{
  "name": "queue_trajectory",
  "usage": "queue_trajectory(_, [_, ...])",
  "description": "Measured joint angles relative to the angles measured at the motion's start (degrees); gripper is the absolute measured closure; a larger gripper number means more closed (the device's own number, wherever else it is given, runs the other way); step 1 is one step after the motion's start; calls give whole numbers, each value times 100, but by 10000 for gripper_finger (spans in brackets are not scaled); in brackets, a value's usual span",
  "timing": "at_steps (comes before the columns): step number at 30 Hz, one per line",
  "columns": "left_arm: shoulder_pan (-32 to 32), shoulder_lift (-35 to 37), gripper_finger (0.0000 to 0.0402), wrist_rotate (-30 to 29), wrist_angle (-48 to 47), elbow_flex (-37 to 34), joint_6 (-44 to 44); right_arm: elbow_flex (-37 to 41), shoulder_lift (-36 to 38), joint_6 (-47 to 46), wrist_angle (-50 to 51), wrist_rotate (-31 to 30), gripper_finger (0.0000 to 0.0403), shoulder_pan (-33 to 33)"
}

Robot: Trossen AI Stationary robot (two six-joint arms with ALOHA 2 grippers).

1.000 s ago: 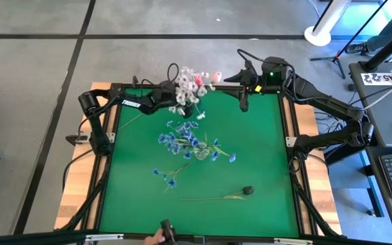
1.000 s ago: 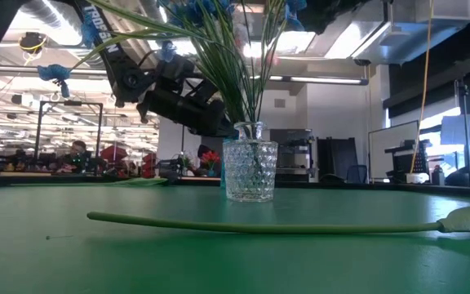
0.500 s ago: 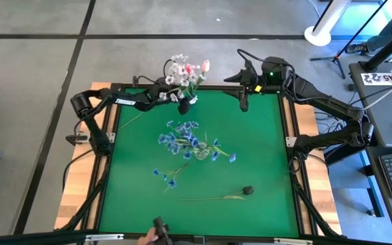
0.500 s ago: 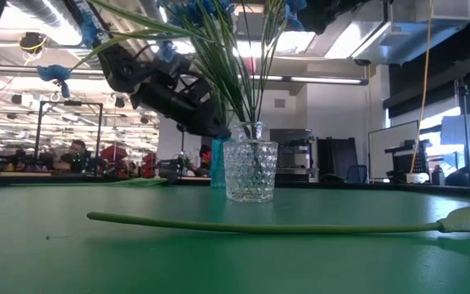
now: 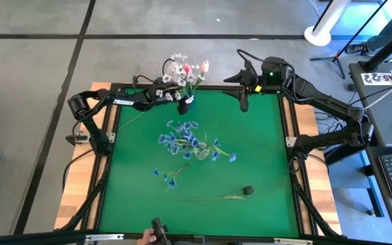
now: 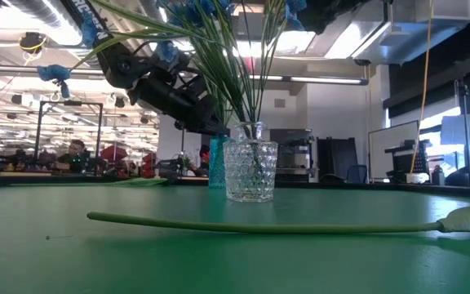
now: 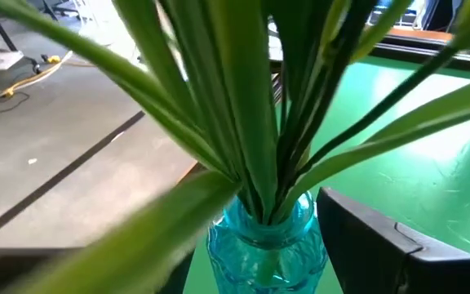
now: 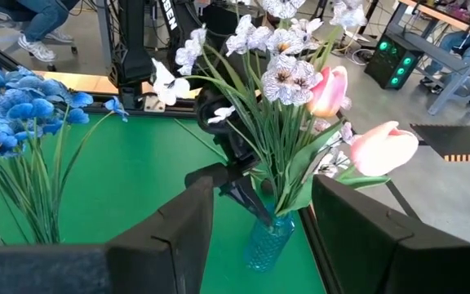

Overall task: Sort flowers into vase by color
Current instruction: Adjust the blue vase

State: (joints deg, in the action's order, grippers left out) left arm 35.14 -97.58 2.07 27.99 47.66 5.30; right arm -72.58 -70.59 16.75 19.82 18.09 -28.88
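A teal glass vase [image 5: 184,104] stands near the table's far edge, holding white blossoms [image 5: 175,73] and pink tulips [image 8: 357,147]. My left gripper [image 5: 172,99] is shut on it, reaching in from the left; in the right wrist view the vase [image 8: 266,242] looks tilted. A clear glass vase [image 6: 250,170] at mid-table holds blue flowers [image 5: 189,139]. One blue spray [image 5: 166,178] and a dark-budded stem [image 5: 247,190] lie flat on the green mat. My right gripper [image 5: 243,103] hangs open at the far right, touching nothing. My left gripper holds the teal vase by its neck [image 7: 300,224], just below where the stems enter, coming in roughly level from the table's left. One finger [image 7: 374,241] shows beside the neck; a leaf hides the other. I cannot tell whether the vase's base rests on the mat.
The long green stem [image 6: 259,224] of the dark bud lies across the near part of the mat. A person's hand with a dark object [image 5: 156,231] shows at the near edge. Open green mat [image 5: 141,150] lies on the left side.
My left gripper carried the teal vase with its bouquet toward the far edge and a little left: the vase has come into the low view behind the clear vase. In the last half second it barely moved.
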Motion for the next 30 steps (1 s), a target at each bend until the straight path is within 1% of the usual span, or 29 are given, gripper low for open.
queue_trajectory(4, [15, 2, 162, -7, -118, 2, -68, 0, -2, 0, 2, 0, 197, 2])
queue_trajectory(9, [19, 67, 158, -278, -364, 16, -201, 0, -1, 0, 6, 15, 197, 2])
queue_trajectory(12, [26, 183, 138, -309, -611, 17, -203, 0, -2, 0, 10, 15, 197, 2])
queue_trajectory(19, [26, 425, 72, -558, -977, 15, -250, 0, -2, 2, 10, 17, 197, -2])
queue_trajectory(22, [26, 451, 49, -565, -1149, 15, -301, 0, -2, 2, 10, 26, 197, -2])
queue_trajectory(26, [24, 469, 27, -620, -1322, 26, -350, 2, -2, 2, 10, 59, 197, 0])
queue_trajectory(30, [-8, 478, 16, -681, -1434, 34, -322, 2, -2, 2, 10, 59, 197, -2])
